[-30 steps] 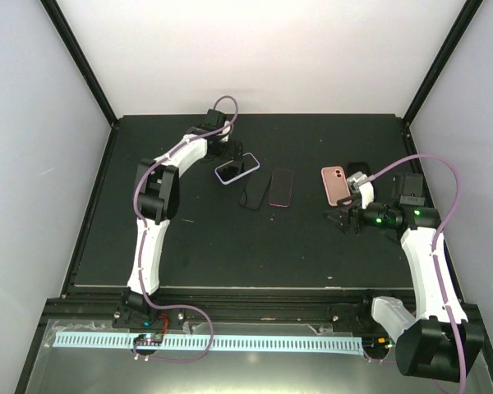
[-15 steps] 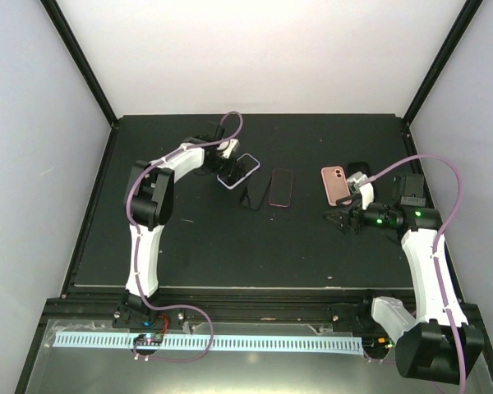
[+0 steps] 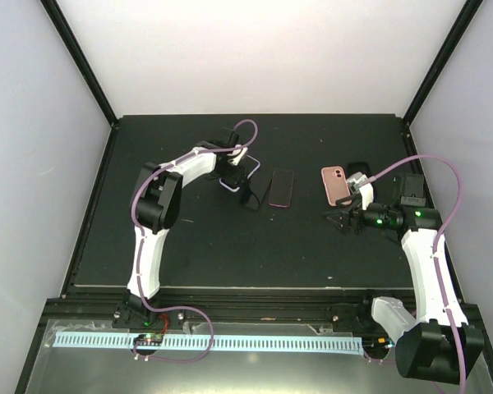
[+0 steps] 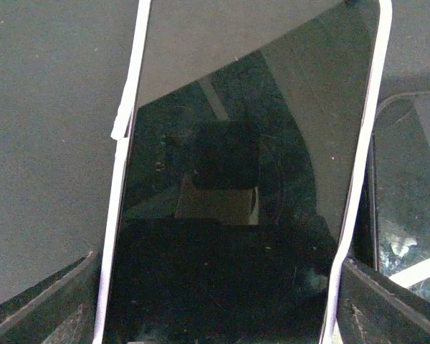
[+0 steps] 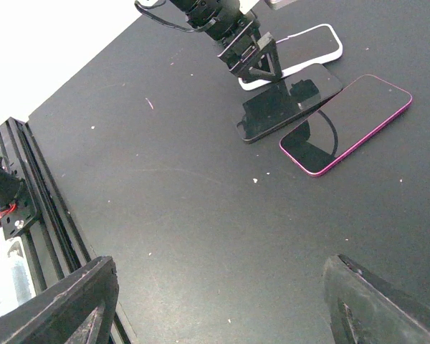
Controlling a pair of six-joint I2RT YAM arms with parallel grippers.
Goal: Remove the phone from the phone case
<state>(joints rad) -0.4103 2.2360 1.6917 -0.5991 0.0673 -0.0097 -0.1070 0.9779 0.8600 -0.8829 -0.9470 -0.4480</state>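
A phone (image 4: 236, 179) with a dark screen lies in its white phone case (image 4: 125, 129) on the black table. My left gripper (image 4: 218, 301) is low over its near end, open. One finger stands at each long side, close against the case edges; I cannot tell whether they touch. From above, the left gripper (image 3: 234, 168) covers most of the phone, and only the case's rim (image 3: 252, 168) shows. The right wrist view shows the cased phone (image 5: 308, 46) behind the left gripper (image 5: 254, 61). My right gripper (image 3: 338, 220) hovers open at the right with nothing in it (image 5: 218, 287).
A bare black phone (image 3: 251, 197) lies beside the cased one. A magenta-edged phone (image 3: 281, 187) lies beside it. A pink-cased phone (image 3: 336, 185) lies face down just beyond my right gripper. Black frame rails (image 5: 36, 179) border the table.
My left gripper has moved right and down from behind the cased phone to straddle it, and its jaws have narrowed a little. The right arm has stayed put.
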